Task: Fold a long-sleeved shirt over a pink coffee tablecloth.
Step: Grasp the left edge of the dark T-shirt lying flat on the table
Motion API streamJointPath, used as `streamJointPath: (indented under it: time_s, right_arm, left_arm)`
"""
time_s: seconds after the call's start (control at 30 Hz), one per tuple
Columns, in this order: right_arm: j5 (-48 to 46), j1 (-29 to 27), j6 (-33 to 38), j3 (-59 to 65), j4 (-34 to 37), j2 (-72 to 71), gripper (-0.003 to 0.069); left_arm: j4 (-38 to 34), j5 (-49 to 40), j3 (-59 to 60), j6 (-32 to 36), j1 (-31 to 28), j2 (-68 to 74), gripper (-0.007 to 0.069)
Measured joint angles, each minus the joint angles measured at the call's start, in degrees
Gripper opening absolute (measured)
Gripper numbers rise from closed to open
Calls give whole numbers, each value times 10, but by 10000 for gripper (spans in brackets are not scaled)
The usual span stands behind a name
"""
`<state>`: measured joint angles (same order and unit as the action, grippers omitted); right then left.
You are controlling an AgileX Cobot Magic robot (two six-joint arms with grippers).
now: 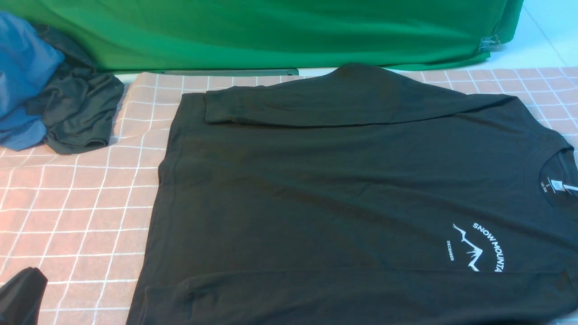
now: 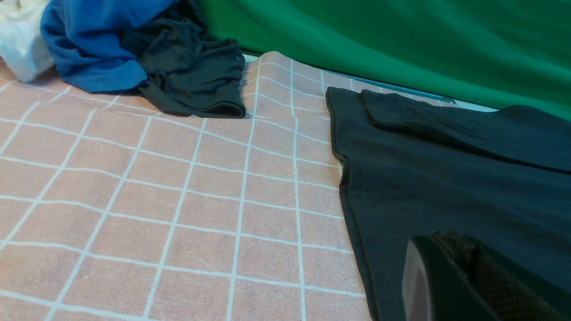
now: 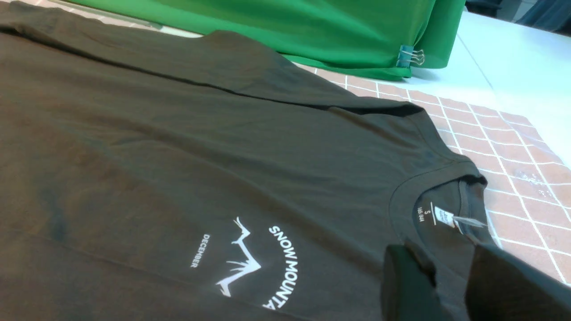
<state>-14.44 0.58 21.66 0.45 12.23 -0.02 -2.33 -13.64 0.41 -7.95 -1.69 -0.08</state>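
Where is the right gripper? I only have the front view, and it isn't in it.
Observer: In the right wrist view, the right gripper is close to the collar of the long-sleeved shirt, jaws apart.
Operator: And the left gripper's jaws? I see only a dark corner.
Observer: In the left wrist view, the left gripper is shut, with nothing in it.
Operator: Anything more in that clothes pile?
Observer: A white cloth lies against the blue garment.

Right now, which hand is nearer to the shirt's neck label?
Right. The right hand is close beside the neck label; the left hand is at the opposite end of the long-sleeved shirt, by its hem.
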Motion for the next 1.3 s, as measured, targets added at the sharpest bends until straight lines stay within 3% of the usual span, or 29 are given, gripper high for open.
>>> streamJointPath:
  time_s: [0.57,0.77,1.07,1.3]
  right_arm:
    - [0,0,0,0,0,0,247]
    - [0,0,0,0,0,0,247]
    - [3,0,0,0,0,0,247]
    - [49,0,-10,0,17,0,247]
  left_arm:
    - [1,0,0,0,0,0,13]
    - [46,36,0,8,0,0,13]
    - [-46,111,0,-20,0,0,13]
    - [-169,172,0,-119,0,0,13]
